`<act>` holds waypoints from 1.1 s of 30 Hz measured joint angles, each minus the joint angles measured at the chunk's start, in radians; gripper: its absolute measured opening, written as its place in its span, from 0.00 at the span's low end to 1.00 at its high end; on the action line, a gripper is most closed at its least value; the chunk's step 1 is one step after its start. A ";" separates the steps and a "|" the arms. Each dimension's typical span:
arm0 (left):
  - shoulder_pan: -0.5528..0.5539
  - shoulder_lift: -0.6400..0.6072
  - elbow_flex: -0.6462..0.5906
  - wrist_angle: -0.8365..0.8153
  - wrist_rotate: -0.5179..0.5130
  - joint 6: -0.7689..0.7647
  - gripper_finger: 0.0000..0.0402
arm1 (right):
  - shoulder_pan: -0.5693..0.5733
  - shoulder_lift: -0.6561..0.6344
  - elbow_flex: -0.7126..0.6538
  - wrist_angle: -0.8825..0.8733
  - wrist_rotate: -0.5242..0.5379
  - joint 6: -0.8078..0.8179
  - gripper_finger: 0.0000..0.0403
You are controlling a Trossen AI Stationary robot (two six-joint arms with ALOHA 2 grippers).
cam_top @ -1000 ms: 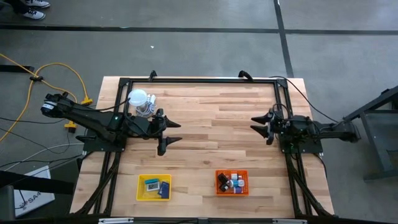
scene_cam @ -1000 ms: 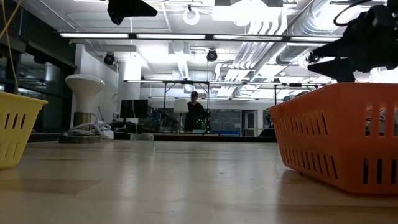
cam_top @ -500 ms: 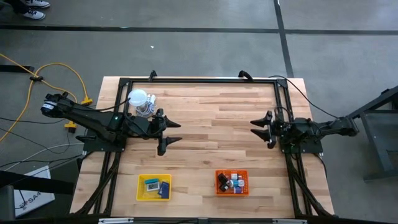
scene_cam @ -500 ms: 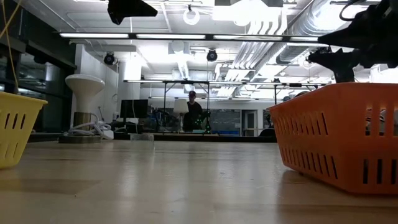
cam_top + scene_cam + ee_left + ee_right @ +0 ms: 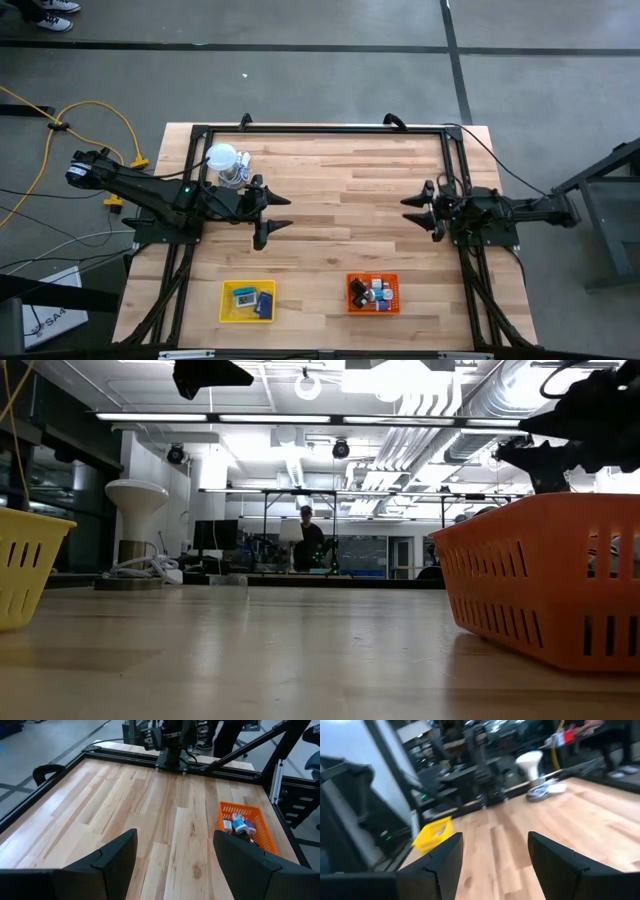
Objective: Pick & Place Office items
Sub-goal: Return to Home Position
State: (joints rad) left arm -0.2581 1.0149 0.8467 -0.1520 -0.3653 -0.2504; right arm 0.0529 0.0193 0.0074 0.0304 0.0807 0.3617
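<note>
On the wooden table (image 5: pixel 340 180), both arms hang over the middle band, one at each side, facing each other across bare boards. The left gripper (image 5: pixel 283 212) has its fingers spread wide with nothing between them; its wrist view shows only planks in the gap. The right gripper (image 5: pixel 412 212) is open less wide and just as empty.

The orange tray (image 5: pixel 350 293) sits toward the front edge from the right gripper, a touch to its inner side and well apart from it. From the left gripper it lies ahead and across the table, seen past the open fingers. The yellow tray (image 5: pixel 225 301) sits toward the front edge from the left gripper, also well apart.

The office items (image 5: pixel 376 293) in the orange tray are a jumble of tiny pieces in white, blue and black, packed close together; in the left wrist view a white and a blue one lie on top. A teal piece and a dark blue piece lie in the yellow tray. No gripper touches any of them.

A white funnel-shaped lamp stands just behind the left gripper's arm. A person (image 5: pixel 307 540) stands far off in the room.
</note>
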 joint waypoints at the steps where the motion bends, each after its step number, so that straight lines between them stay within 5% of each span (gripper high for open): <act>1: 0.000 0.000 0.000 0.000 0.000 -0.002 0.63 | -0.008 0.000 0.000 -0.007 -0.030 0.000 0.52; 5: 0.000 0.000 0.000 0.000 0.000 -0.005 0.63 | -0.038 0.006 0.000 -0.016 -0.089 0.000 0.52; 33: 0.000 0.000 0.000 0.000 0.000 -0.005 0.63 | -0.049 0.041 -0.002 -0.010 -0.039 -0.018 0.52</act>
State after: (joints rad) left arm -0.2583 1.0149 0.8467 -0.1524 -0.3656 -0.2554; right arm 0.0040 0.0601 0.0055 0.0204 0.0418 0.3439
